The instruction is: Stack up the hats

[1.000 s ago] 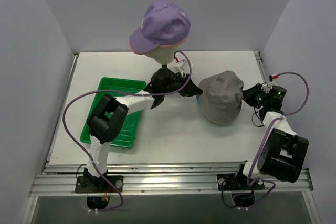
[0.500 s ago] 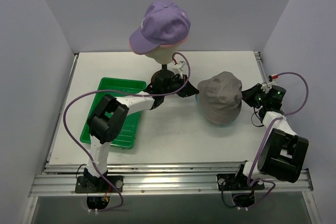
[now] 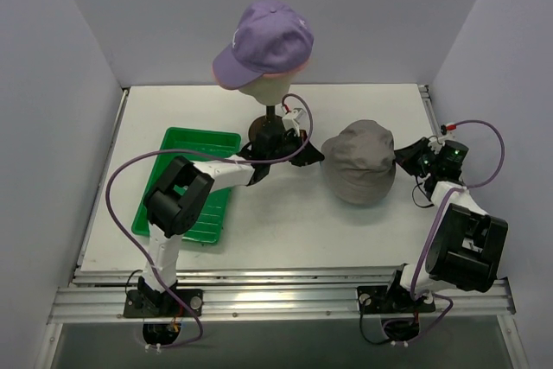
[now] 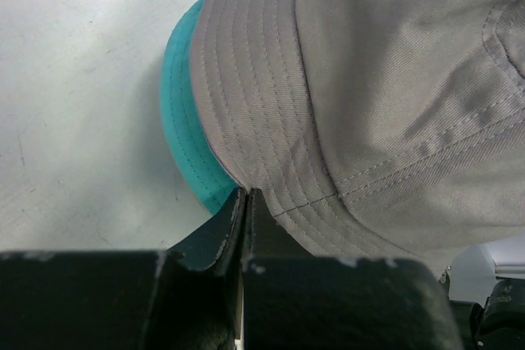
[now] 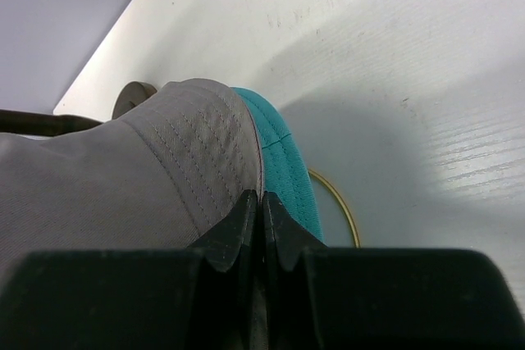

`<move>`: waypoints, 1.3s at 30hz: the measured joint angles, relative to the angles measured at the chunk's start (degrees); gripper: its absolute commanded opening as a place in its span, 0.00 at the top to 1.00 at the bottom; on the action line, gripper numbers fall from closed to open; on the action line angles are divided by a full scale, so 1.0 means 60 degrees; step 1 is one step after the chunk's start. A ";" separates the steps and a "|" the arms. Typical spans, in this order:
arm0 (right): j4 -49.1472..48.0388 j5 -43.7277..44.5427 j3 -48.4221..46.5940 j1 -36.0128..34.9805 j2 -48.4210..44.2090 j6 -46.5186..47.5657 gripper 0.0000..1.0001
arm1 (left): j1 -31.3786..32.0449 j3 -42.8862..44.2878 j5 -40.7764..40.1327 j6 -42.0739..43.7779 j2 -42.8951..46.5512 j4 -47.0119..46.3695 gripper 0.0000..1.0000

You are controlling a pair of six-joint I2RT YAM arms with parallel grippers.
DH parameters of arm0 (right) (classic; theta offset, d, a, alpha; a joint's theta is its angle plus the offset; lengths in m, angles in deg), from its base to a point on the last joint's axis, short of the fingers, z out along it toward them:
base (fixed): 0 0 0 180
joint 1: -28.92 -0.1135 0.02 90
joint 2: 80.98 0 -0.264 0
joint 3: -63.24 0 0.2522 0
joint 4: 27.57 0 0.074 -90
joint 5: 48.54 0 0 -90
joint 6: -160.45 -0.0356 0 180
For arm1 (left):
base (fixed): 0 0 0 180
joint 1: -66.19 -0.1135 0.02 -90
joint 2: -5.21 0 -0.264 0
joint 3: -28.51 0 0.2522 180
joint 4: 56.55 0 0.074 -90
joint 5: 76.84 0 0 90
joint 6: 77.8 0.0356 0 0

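Observation:
A grey bucket hat [image 3: 361,162] lies over a teal bucket hat [image 4: 182,120] on the table, right of centre. Only the teal brim [image 5: 287,161] shows past the grey one. My left gripper [image 4: 245,196] is shut on the grey hat's brim at its left side [image 3: 316,156]. My right gripper [image 5: 262,201] is shut on the same brim at the right side [image 3: 399,158]. A lavender cap [image 3: 266,41] sits on the mannequin head at the back, with a pink edge [image 3: 289,73] showing beneath it.
The mannequin's dark stand [image 3: 266,127] rises just behind my left wrist. A green tray [image 3: 203,135] lies at the left under the left arm. A thin yellow ring [image 5: 338,202] lies on the table beside the teal brim. Walls enclose three sides.
My left gripper has shut on the grey hat's brim. The grey hat has shifted slightly to the left with both grippers.

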 measured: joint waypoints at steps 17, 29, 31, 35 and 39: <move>0.0710 0.0809 0.0004 -0.0025 -0.0867 0.0171 0.74 | 0.0222 -0.1355 -0.0998 0.0769 0.1140 0.0321 0.50; 0.1049 0.1632 0.0000 -0.0703 -0.0514 0.0426 0.75 | 0.1290 -0.1515 -0.2437 0.1847 0.2710 0.1297 0.48; 0.1304 0.1887 -0.0015 -0.0769 -0.0477 0.0499 0.75 | 0.1647 -0.1519 -0.2769 0.2029 0.2929 0.1453 0.48; 0.1945 0.2579 -0.0157 -0.0801 -0.0619 0.0594 0.72 | 0.2386 -0.1581 -0.3377 0.2357 0.3348 0.1563 0.48; 0.2685 0.3126 -0.0193 -0.0801 -0.1501 0.0641 0.71 | 0.3056 -0.1592 -0.4156 0.2696 0.3606 0.1803 0.48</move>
